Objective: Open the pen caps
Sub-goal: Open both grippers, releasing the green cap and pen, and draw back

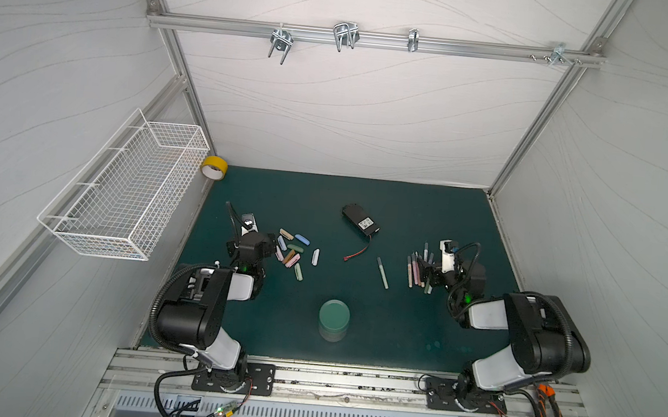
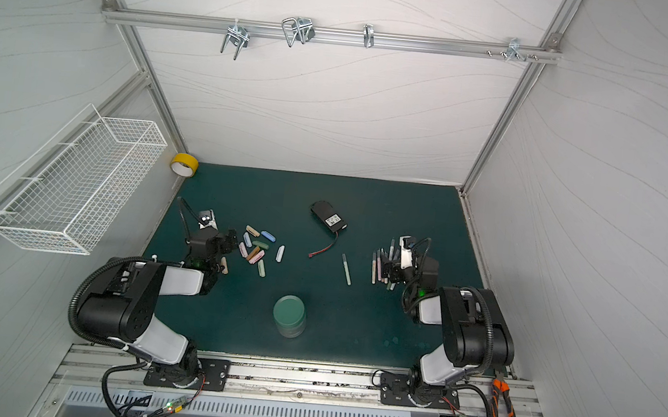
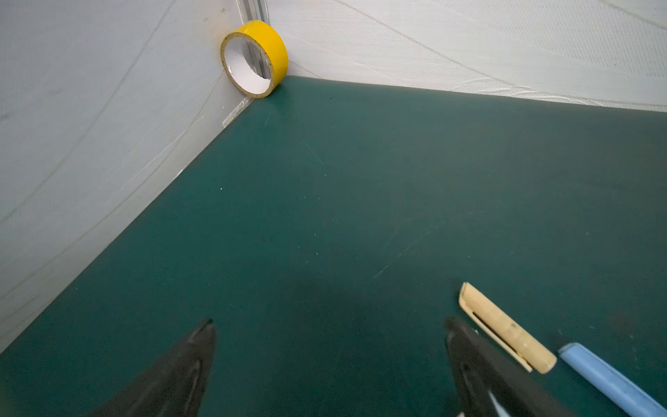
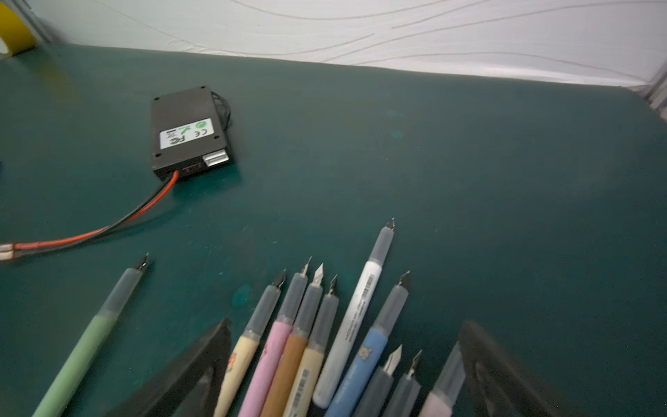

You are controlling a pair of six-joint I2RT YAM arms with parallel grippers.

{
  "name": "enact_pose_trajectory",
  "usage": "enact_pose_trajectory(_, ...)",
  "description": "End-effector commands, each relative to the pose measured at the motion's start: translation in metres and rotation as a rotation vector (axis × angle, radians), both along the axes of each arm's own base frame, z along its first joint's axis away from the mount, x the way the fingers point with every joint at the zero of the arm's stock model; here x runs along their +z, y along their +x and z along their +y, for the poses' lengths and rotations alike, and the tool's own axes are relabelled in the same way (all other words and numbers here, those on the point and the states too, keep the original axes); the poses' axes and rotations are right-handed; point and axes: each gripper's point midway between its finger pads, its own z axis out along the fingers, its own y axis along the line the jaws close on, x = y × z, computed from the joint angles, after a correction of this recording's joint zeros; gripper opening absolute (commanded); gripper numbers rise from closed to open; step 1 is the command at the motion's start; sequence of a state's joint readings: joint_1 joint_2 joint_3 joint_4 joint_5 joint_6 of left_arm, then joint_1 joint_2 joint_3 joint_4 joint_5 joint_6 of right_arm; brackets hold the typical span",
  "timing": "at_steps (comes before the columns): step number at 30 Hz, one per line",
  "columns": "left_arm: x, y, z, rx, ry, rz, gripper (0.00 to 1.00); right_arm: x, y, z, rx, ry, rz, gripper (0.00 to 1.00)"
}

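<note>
Several pastel pen caps [image 1: 292,251] lie loose in a cluster at the left of the green mat, also seen in a top view [image 2: 257,248]. My left gripper [image 1: 254,238] is open and empty just left of them. In the left wrist view a tan cap [image 3: 505,328] and a blue cap [image 3: 606,379] lie outside one finger of that gripper [image 3: 329,321]. At the right, several pens [image 4: 288,353] lie side by side with bare nibs. My right gripper [image 4: 347,322] is open over this row [image 1: 418,270], holding nothing. One green pen [image 1: 382,272] lies apart.
A black battery pack [image 1: 359,219] with a red wire lies mid-mat at the back. A round green-topped jar [image 1: 334,318] stands near the front. Yellow tape [image 1: 214,167] sits in the back left corner, a white wire basket [image 1: 125,193] hangs on the left wall, and orange pliers [image 1: 551,410] lie front right.
</note>
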State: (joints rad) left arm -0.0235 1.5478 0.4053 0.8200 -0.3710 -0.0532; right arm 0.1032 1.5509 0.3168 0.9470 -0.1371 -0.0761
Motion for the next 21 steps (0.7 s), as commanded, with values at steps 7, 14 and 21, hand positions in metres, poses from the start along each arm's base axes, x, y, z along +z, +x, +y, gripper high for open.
enact_pose_trajectory(7, 0.010, 0.008, -0.005, -0.033, -0.027, -0.054, 0.99, 0.004, 0.030, -0.036, -0.247, -0.029, 0.053, 0.99)
enact_pose_trajectory(14, 0.009, 0.008, -0.005, -0.032, -0.028, -0.053, 0.99, 0.003, 0.029, -0.036, -0.243, -0.028, 0.055, 0.99)
enact_pose_trajectory(21, 0.009, 0.008, -0.005, -0.032, -0.027, -0.052, 0.99, 0.004, 0.031, -0.036, -0.234, -0.016, 0.061, 0.99)
